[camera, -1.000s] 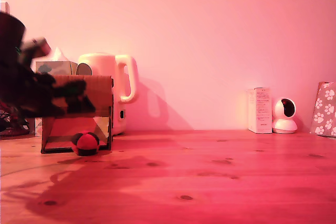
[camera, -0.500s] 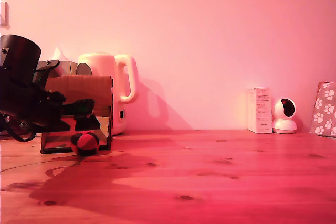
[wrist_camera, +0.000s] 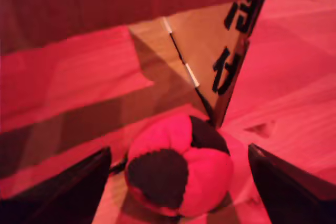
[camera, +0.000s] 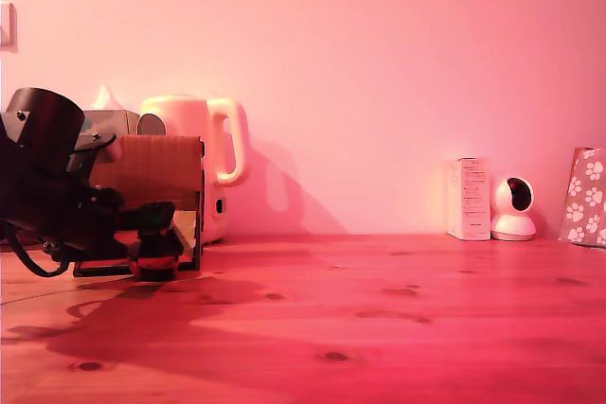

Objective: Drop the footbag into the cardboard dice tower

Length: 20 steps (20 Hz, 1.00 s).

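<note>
Tool [camera: 156, 247] spread astride footbag [wrist_camera: 178, 174]; dice tower [camera: 147, 166] directly behind; kettle [camera: 194, 125] beyond.

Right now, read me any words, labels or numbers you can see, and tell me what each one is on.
On the cardboard dice tower: large black printed characters on its side wall, cut off and blurred in the wrist view, not readable.
On the white box: lines of small print, too small to read.
No other text can be made out.
</note>
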Available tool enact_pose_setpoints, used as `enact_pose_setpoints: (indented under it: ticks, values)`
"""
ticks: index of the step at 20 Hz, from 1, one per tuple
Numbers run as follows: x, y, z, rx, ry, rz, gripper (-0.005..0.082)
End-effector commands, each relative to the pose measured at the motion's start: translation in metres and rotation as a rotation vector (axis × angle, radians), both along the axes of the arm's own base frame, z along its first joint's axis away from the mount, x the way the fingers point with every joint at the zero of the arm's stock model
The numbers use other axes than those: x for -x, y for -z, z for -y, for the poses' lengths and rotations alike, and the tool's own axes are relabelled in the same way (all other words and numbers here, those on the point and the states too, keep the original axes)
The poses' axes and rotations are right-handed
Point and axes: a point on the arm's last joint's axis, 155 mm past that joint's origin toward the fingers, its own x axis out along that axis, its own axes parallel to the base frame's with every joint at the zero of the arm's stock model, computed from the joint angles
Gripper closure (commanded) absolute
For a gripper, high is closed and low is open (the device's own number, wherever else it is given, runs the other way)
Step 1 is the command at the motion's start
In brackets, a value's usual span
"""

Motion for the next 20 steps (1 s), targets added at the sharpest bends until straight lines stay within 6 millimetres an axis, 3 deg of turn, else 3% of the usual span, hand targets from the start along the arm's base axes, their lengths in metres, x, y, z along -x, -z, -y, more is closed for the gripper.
enact_pose_setpoints:
  ticks: [1,3,6,7,14,20]
  values:
    - [0.002,0.018,0.003,-0.011,0.014,-0.030,0.0027]
    - [0.001,0.019,0.004,-0.009,0.018,-0.031,0.0159]
    - [0.000,0.016,0.004,-0.007,0.018,-0.023,0.0579]
    - [0.000,0.016,0.004,-0.007,0.017,-0.022,0.0657]
    - [0.009,0.014,0.010,0.008,0.057,-0.071,0.0693]
    - [0.032,-0.007,0.009,0.000,0.070,-0.171,0.0693]
